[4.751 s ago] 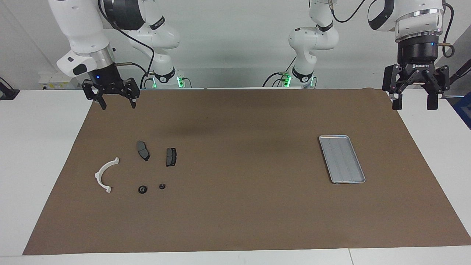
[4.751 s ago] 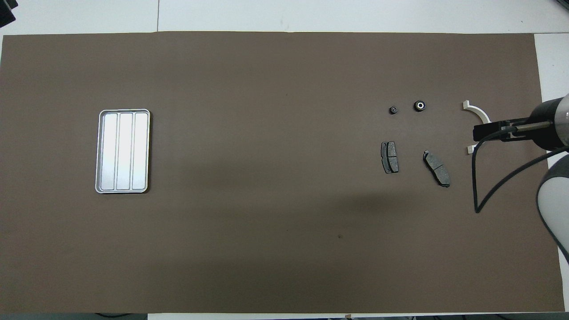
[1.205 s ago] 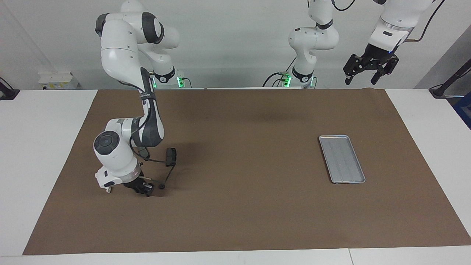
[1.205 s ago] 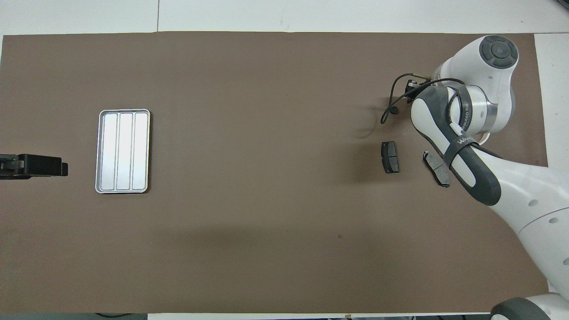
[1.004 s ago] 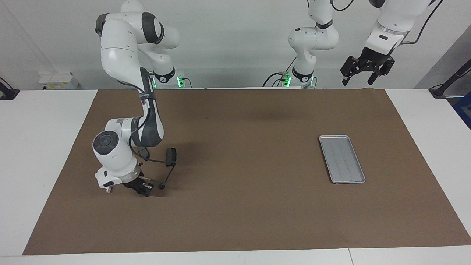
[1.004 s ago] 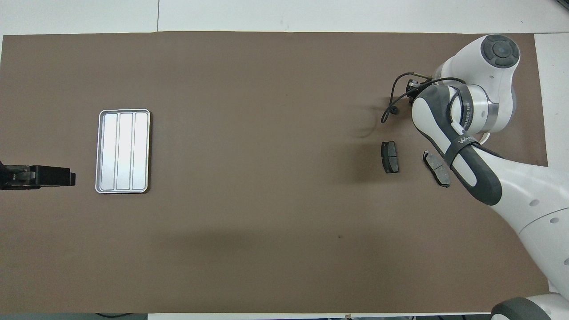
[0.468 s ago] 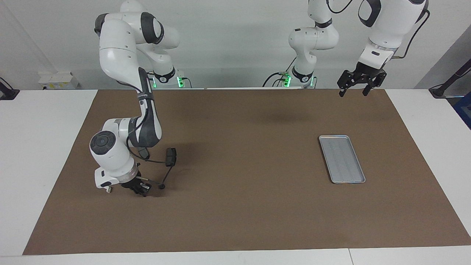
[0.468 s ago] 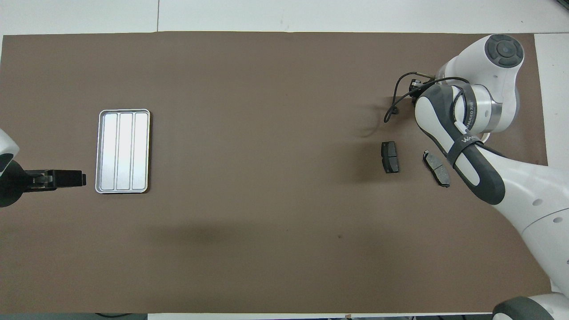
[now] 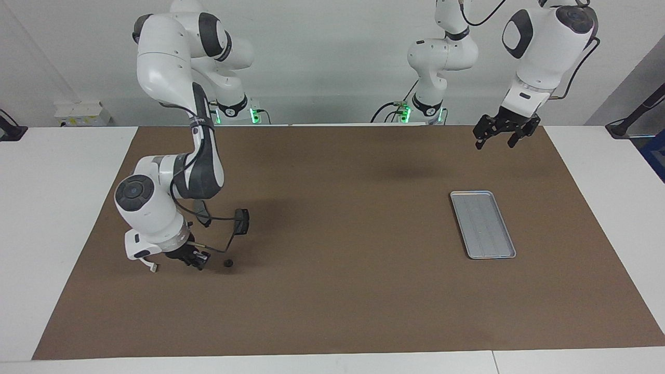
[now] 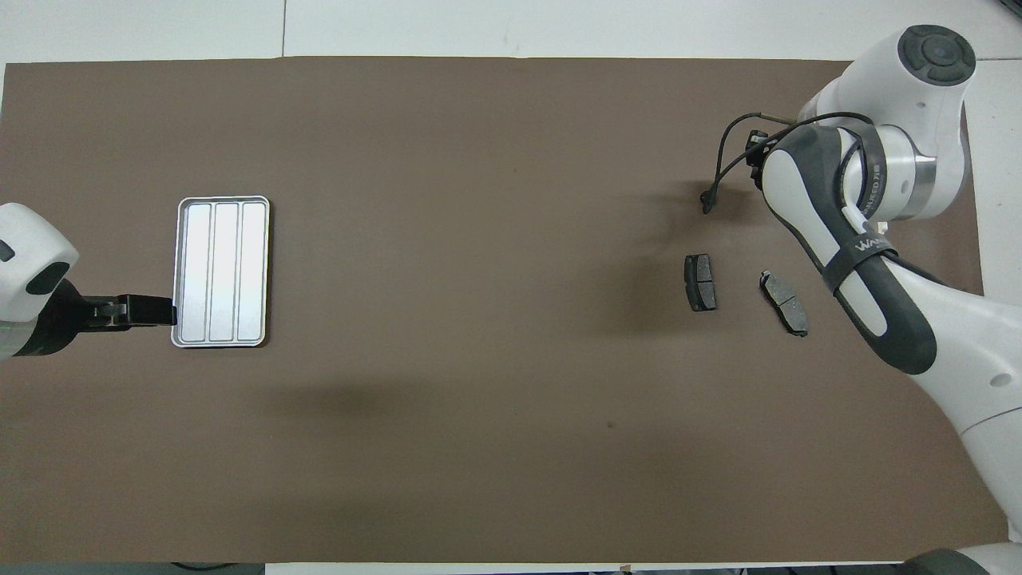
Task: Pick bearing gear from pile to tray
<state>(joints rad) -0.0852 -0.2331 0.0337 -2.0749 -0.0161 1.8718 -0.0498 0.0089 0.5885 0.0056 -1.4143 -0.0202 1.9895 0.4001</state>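
A brown mat [image 9: 332,301] covers most of the white table [image 9: 62,208], and both grippers are over it.

The right arm [image 9: 156,208] folds down low at its own end of the table. The right gripper [image 9: 195,258] hangs just above the mat. It shows as a compact dark clump, so I cannot tell whether it is closed on anything, and no bearing gear can be made out at its tip. A thin black cable [image 9: 224,243] loops from its wrist out over the mat.

The left gripper [image 9: 501,136] hangs high in the air with its jaws standing apart and nothing between them. From overhead it is over the mat just beside the tray's rim, at the corner nearer the robots.

The silver tray [image 9: 483,224] lies flat on the mat, well below the left gripper and well apart from the right gripper.

An end of the white bracket [image 9: 152,267] shows beside the right gripper, under that arm's wrist.

Two dark brake-pad plates [image 10: 700,282] lie nearer to the robots than the right gripper. One of them is partly covered by the arm in the facing view.

A tiny black round piece [image 9: 227,264] lies on the mat just beside the right gripper, on the side toward the left arm's end, and is not touching it.
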